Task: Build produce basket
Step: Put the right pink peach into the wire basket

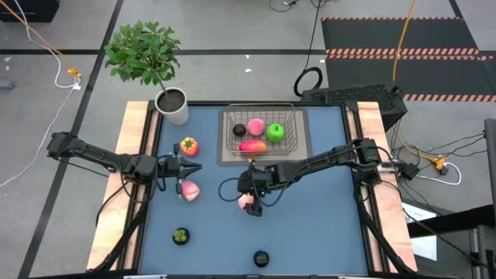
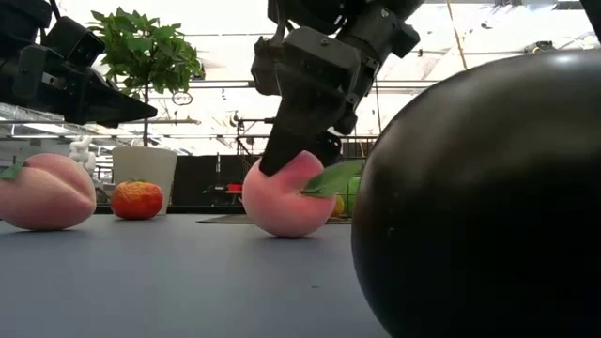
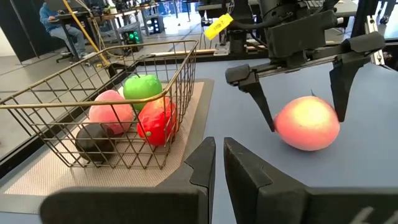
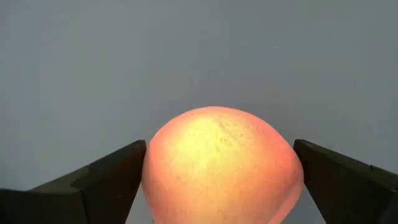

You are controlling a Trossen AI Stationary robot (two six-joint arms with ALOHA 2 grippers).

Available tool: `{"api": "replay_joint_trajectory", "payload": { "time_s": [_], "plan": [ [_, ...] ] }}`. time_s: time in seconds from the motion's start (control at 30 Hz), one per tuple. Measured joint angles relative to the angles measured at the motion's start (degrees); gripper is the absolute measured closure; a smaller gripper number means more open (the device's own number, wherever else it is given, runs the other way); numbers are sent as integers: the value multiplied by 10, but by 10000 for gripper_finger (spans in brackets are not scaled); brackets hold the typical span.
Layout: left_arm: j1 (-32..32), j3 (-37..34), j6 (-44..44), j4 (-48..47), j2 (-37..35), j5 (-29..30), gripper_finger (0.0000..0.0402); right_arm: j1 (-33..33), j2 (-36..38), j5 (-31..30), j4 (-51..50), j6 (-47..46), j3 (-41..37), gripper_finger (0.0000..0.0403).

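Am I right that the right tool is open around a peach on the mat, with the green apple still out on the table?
Not quite. The green apple is already in the basket, as the high view and left wrist view show. The rest holds: the right tool stands open on either side of the peach, which sits on the table.

- From overhead we look straight down on the whole table (image 1: 310, 232).
- At tabletop height we look level across it, a dark ball (image 2: 488, 207) very near.
- Both wrist views share one peach (image 3: 306, 123), closest from the right wrist.
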State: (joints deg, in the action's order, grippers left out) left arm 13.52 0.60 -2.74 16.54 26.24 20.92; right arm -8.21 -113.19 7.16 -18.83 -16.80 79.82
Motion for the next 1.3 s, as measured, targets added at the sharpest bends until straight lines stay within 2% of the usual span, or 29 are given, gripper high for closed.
{"api": "replay_joint_trajectory", "payload": {
  "time_s": [0.27, 0.5, 0.63, 0.77, 0.9, 1.03, 1.13, 1.23, 1.3],
  "plan": [
    [0, 0, 0, 0, 0, 0, 364, -1, 1, 0, 7, 7, -7, 15],
    [0, 0, 0, 0, 0, 0, 364, -1, 1, 4, -3, 9, -7, 74],
    [0, 0, 0, 0, 0, 0, 364, -1, 6, 5, -12, -3, -7, 86],
    [0, 0, 0, 0, 0, 0, 364, -1, 35, 6, -30, 1, -11, 85],
    [0, 0, 0, 0, 0, 0, 364, 12, 111, -5, -14, 24, -10, 85],
    [0, 0, 0, 0, 0, 0, 364, 30, 200, -99, -1, 73, -9, 85],
    [0, 0, 0, 0, 0, 0, 364, 45, 262, -231, 20, 134, -8, 85],
    [0, 0, 0, 0, 0, 0, 364, 74, 293, -356, 35, 190, -7, 85],
    [0, 0, 0, 0, 0, 0, 364, 107, 295, -371, 35, 199, -7, 85]
  ]
}}
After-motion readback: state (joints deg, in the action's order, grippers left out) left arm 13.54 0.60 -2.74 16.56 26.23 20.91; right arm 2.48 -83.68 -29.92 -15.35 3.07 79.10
